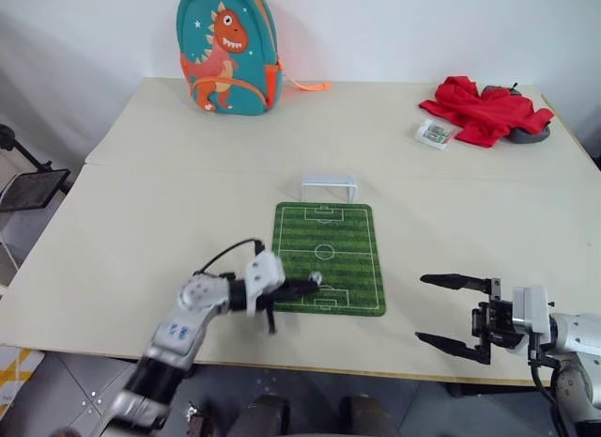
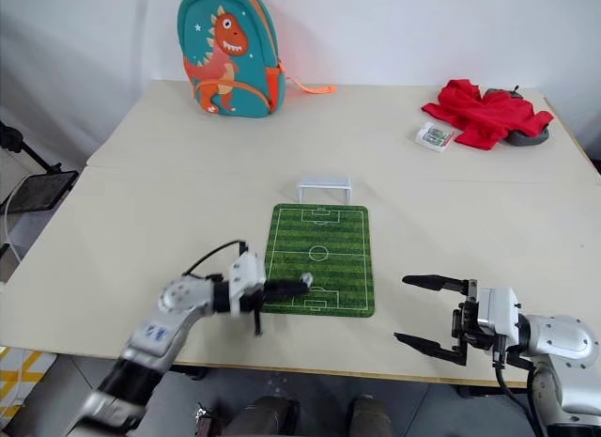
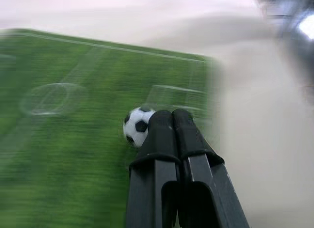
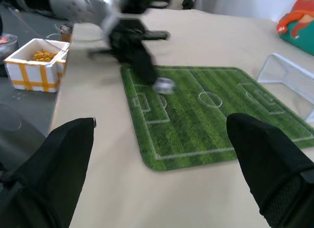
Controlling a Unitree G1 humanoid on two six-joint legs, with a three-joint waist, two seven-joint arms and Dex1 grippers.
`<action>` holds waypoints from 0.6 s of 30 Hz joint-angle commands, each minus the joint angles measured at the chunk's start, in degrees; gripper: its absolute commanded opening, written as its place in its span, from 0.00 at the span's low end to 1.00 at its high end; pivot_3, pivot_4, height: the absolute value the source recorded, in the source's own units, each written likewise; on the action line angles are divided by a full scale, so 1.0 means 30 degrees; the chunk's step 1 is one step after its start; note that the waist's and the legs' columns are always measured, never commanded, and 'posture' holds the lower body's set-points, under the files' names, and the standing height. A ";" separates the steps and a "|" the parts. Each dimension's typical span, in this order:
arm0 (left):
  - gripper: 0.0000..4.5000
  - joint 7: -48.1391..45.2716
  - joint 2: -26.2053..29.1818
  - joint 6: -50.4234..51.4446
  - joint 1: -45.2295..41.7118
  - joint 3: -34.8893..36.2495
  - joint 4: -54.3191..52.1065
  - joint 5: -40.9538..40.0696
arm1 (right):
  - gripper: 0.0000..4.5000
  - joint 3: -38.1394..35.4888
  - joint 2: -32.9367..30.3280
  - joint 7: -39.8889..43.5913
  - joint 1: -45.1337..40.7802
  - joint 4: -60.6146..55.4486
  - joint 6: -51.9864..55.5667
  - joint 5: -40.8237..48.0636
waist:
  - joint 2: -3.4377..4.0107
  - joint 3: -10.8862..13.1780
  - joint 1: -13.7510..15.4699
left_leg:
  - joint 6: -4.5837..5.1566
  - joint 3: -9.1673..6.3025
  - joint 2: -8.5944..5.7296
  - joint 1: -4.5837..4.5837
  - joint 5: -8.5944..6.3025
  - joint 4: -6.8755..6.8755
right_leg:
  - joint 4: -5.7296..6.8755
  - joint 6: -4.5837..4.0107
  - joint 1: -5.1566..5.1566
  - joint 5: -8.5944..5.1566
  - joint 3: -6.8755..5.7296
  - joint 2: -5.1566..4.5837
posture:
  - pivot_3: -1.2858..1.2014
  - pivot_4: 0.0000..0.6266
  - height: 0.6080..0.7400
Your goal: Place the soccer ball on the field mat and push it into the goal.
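Head views: soccer ball (image 1: pixel 316 278), tiny, white with black patches, rests on the near end of the field mat (image 1: pixel 329 257) at the tips of the clenched left gripper (image 1: pixel 311 285); the goal (image 1: pixel 329 186) stands on the tabletop (image 1: pixel 141 221) just past the mat's far edge, so an off-centre nudge would likely roll the ball wide. Left wrist view: ball (image 3: pixel 138 126) touches the shut fingers (image 3: pixel 162 132) on one side, risking a glancing push. Right wrist view: right gripper (image 4: pixel 159 154) stands released, empty, beside the mat (image 4: pixel 216 120).

Glossy soccer ball (image 3: pixel 137 126), grass-textured field mat (image 1: pixel 340 244)
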 commanded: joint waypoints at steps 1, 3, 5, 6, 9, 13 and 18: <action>0.01 0.1903 -0.0843 -0.2070 -0.2284 0.0679 0.2624 0.1023 | 1.00 -0.0405 0.0786 -0.2015 -0.0246 -0.0711 -0.0044 0.0018 | -0.0009 0.0004 -0.0032 | 0.0004 0.0019 -0.0007 -0.0001 0.0001 0.0006 | 0.0002 0.0027 -0.0005 0.0015 -0.0004 0.0001 | 0.52 0.24 1.00; 0.01 0.1384 -0.1069 -0.2611 -0.3043 0.0990 0.3116 0.0471 | 1.00 -0.0570 0.1371 -0.3393 -0.0422 -0.0912 0.0300 0.0153 | -0.0009 0.0004 -0.0154 | 0.0017 0.0057 -0.0007 0.0000 -0.0005 0.0006 | 0.0007 0.0052 -0.0019 0.0028 0.0006 -0.0006 | 0.52 0.24 1.00; 0.01 0.0269 -0.0898 -0.2867 -0.2995 0.1471 0.2342 -0.0633 | 1.00 -0.0696 0.1857 -0.4604 -0.0523 -0.1167 0.0667 0.0405 | -0.0007 0.0003 -0.0376 | 0.0024 0.0083 0.0002 -0.0001 -0.0009 -0.0008 | 0.0014 0.0054 -0.0042 0.0030 0.0020 -0.0008 | 0.52 0.24 1.00; 0.01 -0.0517 -0.0513 -0.3020 -0.2593 0.1938 0.1379 -0.1515 | 1.00 -0.0786 0.2156 -0.5315 -0.0560 -0.1325 0.0941 0.0602 | -0.0007 0.0003 -0.0481 | 0.0023 0.0083 0.0010 -0.0001 -0.0010 -0.0021 | 0.0028 0.0054 -0.0056 0.0029 0.0020 -0.0012 | 0.52 0.24 1.00; 0.01 -0.1818 0.1546 -0.1763 -0.0867 0.3559 -0.1363 -0.3312 | 1.00 -0.0846 0.2872 -0.6580 -0.0605 -0.1558 0.1097 0.0719 | -0.0006 0.0003 -0.0816 | 0.0014 0.0085 0.0031 -0.0001 -0.0014 -0.0068 | 0.0068 0.0050 -0.0115 0.0027 0.0044 -0.0006 | 0.52 0.24 1.00; 0.01 -0.2679 0.4210 -0.0009 0.1615 0.5429 -0.3828 -0.4884 | 1.00 -0.0978 0.3452 -0.7360 -0.0911 -0.1072 0.0744 0.0490 | 0.0002 0.0000 -0.1043 | 0.0006 0.0079 0.0023 0.0018 -0.0011 -0.0087 | 0.0090 0.0036 -0.0126 0.0020 0.0059 -0.0008 | 0.52 0.24 1.00; 0.01 -0.1690 0.5742 0.0830 0.5140 0.8204 -0.5297 -0.5396 | 1.00 -0.0896 0.3847 -0.7493 -0.1346 -0.0274 0.0062 0.0042 | 0.0003 -0.0001 -0.0988 | 0.0014 0.0078 0.0014 0.0033 -0.0013 -0.0076 | 0.0077 0.0036 -0.0094 0.0020 0.0093 -0.0015 | 0.52 0.24 1.00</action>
